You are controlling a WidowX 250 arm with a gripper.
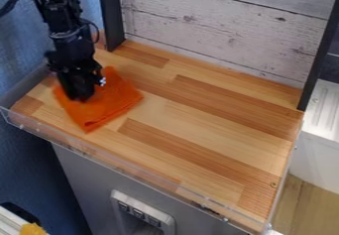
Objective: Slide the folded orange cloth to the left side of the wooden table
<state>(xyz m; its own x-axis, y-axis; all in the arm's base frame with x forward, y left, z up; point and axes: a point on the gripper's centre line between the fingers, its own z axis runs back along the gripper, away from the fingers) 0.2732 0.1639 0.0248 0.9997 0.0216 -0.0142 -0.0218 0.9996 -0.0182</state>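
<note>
Hand [81, 98] at 1 orange cloth [114, 102] — can't tell if spread or pinching | wood counter [198, 122] | whitish plank wall [222, 28]

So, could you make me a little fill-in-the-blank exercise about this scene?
The cloth at the gripper is coloured ____.
The gripper itself is coloured ____.
The cloth lies on a countertop made of ____.
In the picture, the cloth lies nearer the countertop's ____ end than its right end.

Missing words: orange; black; wood; left.
</note>
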